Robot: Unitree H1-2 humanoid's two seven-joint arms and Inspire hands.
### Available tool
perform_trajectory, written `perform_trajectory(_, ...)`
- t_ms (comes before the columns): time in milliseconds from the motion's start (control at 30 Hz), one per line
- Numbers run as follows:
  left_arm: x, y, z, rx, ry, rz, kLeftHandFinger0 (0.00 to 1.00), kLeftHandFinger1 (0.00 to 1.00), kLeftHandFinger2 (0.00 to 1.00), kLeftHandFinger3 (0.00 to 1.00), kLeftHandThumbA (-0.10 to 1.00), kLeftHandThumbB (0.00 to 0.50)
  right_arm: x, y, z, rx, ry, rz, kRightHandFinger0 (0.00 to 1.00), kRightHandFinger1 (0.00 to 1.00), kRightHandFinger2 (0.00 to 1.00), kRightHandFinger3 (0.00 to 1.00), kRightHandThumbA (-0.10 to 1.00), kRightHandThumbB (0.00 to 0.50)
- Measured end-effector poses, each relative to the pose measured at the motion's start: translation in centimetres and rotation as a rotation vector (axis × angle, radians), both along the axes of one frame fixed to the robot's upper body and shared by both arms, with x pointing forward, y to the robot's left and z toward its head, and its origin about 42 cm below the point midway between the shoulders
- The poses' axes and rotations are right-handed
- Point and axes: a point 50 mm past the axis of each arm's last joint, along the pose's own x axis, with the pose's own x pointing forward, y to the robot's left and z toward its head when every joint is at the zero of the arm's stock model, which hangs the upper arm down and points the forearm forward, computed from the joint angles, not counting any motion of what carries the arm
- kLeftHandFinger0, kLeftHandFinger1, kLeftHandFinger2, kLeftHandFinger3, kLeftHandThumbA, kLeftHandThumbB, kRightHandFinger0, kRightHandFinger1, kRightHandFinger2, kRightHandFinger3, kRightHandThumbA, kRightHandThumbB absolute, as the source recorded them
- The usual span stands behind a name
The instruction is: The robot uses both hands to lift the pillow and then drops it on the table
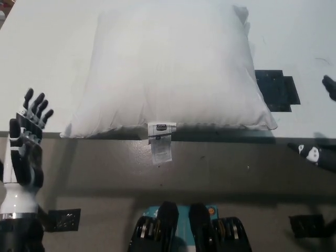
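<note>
A large white pillow (170, 68) lies flat on the white table (42, 47), its near edge along the table's front edge, with a white label tag (160, 140) hanging over it. My left hand (27, 142) is at the lower left, off the table and apart from the pillow's near left corner, fingers spread and open. Of my right hand (323, 126) only black parts show at the right picture edge, apart from the pillow.
A black patch (277, 89) lies on the table just right of the pillow. The floor below the table edge is grey-brown, with small black markers (65, 219) at lower left and lower right.
</note>
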Motion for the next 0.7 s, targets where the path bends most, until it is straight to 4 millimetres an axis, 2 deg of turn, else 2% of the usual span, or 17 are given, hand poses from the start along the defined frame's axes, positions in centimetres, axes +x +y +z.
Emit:
perform_trajectory(100, 1.4, 0.5, 2.4, 0.043, -0.072, 0.013, 1.0, 1.0, 1.0, 1.0, 1.0, 0.197, 1.6, 0.3, 2.7, -0.014, -0.076, 0.017, 1.0, 1.0, 1.0, 1.0, 1.0, 0.25)
perform_trajectory(167, 2.7, 0.9, 5.2, 0.067, -0.149, 0.024, 1.0, 1.0, 1.0, 1.0, 1.0, 0.196, 3.0, 0.6, 5.4, -0.019, -0.151, 0.03, 1.0, 1.0, 1.0, 1.0, 1.0, 0.322)
perform_trajectory(233, 3.7, 1.2, 8.2, 0.076, -0.219, 0.027, 1.0, 1.0, 1.0, 1.0, 1.0, 0.211, 4.4, 0.9, 7.8, -0.012, -0.208, 0.038, 1.0, 1.0, 1.0, 1.0, 1.0, 0.315)
perform_trajectory(300, 4.5, 1.1, 11.2, 0.083, -0.283, 0.024, 1.0, 1.0, 1.0, 1.0, 1.0, 0.23, 5.3, 1.4, 10.1, -0.004, -0.255, 0.046, 1.0, 1.0, 1.0, 1.0, 1.0, 0.35)
perform_trajectory(333, 5.0, 1.0, 12.6, 0.084, -0.31, 0.019, 1.0, 1.0, 1.0, 1.0, 1.0, 0.259, 5.7, 1.8, 11.4, 0.0, -0.282, 0.054, 1.0, 1.0, 1.0, 1.0, 1.0, 0.342)
perform_trajectory(367, 5.3, 0.8, 13.5, 0.084, -0.326, 0.016, 1.0, 1.0, 1.0, 1.0, 1.0, 0.28, 6.0, 2.1, 12.4, 0.005, -0.304, 0.06, 1.0, 1.0, 1.0, 1.0, 1.0, 0.358)
perform_trajectory(400, 5.8, 0.5, 15.1, 0.082, -0.355, 0.01, 1.0, 1.0, 1.0, 1.0, 1.0, 0.262, 6.6, 2.8, 13.9, 0.017, -0.33, 0.069, 1.0, 1.0, 1.0, 1.0, 1.0, 0.362)
perform_trajectory(467, 6.8, -0.1, 17.2, 0.075, -0.391, -0.001, 1.0, 1.0, 1.0, 1.0, 1.0, 0.264, 7.7, 3.7, 16.0, 0.033, -0.355, 0.078, 1.0, 1.0, 1.0, 1.0, 1.0, 0.37)
perform_trajectory(500, 7.2, -0.4, 18.1, 0.071, -0.406, -0.005, 1.0, 1.0, 1.0, 1.0, 1.0, 0.233, 8.1, 4.1, 16.7, 0.041, -0.361, 0.083, 1.0, 1.0, 1.0, 1.0, 1.0, 0.379)
perform_trajectory(600, 8.6, -1.0, 20.6, 0.053, -0.429, -0.013, 1.0, 1.0, 1.0, 1.0, 1.0, 0.261, 9.8, 5.4, 19.2, 0.071, -0.373, 0.094, 1.0, 1.0, 1.0, 1.0, 1.0, 0.386)
perform_trajectory(667, 10.7, -1.5, 22.2, 0.027, -0.417, -0.004, 1.0, 1.0, 1.0, 1.0, 1.0, 0.238, 11.7, 6.2, 20.9, 0.118, -0.365, 0.087, 1.0, 1.0, 1.0, 1.0, 1.0, 0.386)
perform_trajectory(700, 11.6, -1.7, 22.5, 0.013, -0.4, 0.002, 1.0, 1.0, 1.0, 1.0, 1.0, 0.226, 12.4, 6.4, 21.3, 0.138, -0.355, 0.081, 1.0, 1.0, 1.0, 1.0, 1.0, 0.354)
